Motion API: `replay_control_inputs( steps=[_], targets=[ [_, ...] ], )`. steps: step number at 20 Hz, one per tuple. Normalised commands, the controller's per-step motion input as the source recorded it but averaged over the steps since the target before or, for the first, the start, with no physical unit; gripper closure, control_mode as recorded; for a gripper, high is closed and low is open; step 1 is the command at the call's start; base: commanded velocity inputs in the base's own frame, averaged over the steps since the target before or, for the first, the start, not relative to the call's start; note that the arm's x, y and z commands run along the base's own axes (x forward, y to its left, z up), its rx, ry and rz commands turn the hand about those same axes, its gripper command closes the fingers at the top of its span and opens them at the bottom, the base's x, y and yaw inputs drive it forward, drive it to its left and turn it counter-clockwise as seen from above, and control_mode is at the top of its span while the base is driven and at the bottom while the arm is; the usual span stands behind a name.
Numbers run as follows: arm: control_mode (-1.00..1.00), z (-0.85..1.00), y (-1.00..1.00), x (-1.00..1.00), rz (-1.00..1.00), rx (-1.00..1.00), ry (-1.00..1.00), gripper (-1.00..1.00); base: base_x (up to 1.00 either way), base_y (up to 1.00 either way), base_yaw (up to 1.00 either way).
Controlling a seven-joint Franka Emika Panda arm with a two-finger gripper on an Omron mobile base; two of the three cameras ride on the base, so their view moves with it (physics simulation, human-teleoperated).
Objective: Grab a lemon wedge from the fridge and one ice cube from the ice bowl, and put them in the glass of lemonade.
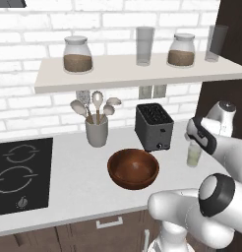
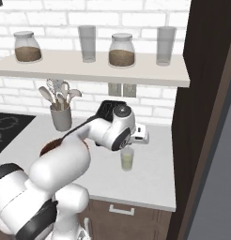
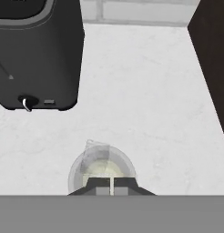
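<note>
Right under the hand camera, the end effector [image 3: 113, 184] is seen with its two dark fingertips pressed together, and nothing can be seen held between them. It hangs just above the glass of lemonade [image 3: 102, 169], which stands on the white tabletop [image 3: 145, 104]. The bottom part of the glass is cut off there by the fingertips. Pale yellow is seen inside the glass, but it cannot be told if a wedge or an ice cube is in it.

In the left base view, the glass of lemonade [image 1: 194, 154] is seen from the side, to the right of the black toaster [image 1: 153, 126], and its top is partly hidden by the dark hand part of the arm. The ice bowl [image 1: 133, 169] is seen whole there, in front of the toaster, and it looks empty inside. A grey cup of spoons [image 1: 96, 129] stands to the left, and part of a black stove top [image 1: 19, 174] is cut off at the edge.

In the right base view, the ice bowl [image 2: 48, 146] is almost fully hidden behind the white arm, and most of the toaster [image 2: 108, 108] is hidden too. The glass of lemonade [image 2: 127, 159] is seen clearly there, below the hand. Two jars and two tall glasses are seen on the shelf [image 2: 89, 70] above.
</note>
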Motion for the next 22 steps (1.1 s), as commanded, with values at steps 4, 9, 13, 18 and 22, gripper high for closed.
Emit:
replay_control_inputs(
  steps=[4, 9, 13, 18, 22],
  targets=[
    [-1.0, 0.0, -0.06, 0.13, 0.0, 0.0, 0.0, 1.0, 0.0, 0.0, 0.0],
    [-1.0, 0.0, -0.03, 0.06, 0.0, 0.0, 0.0, 1.0, 0.0, 0.0, 0.0],
    [-1.0, 0.0, 0.0, 0.03, 0.0, 0.0, 0.0, 1.0, 0.0, 0.0, 0.0],
    [-1.0, 0.0, 0.0, -0.26, 0.0, 0.0, -0.03, 1.0, 0.0, 0.0, 0.0],
    [-1.0, 0.0, 0.0, -0.14, 0.0, 0.0, 0.0, 1.0, 0.0, 0.0, 0.0]
  ],
)
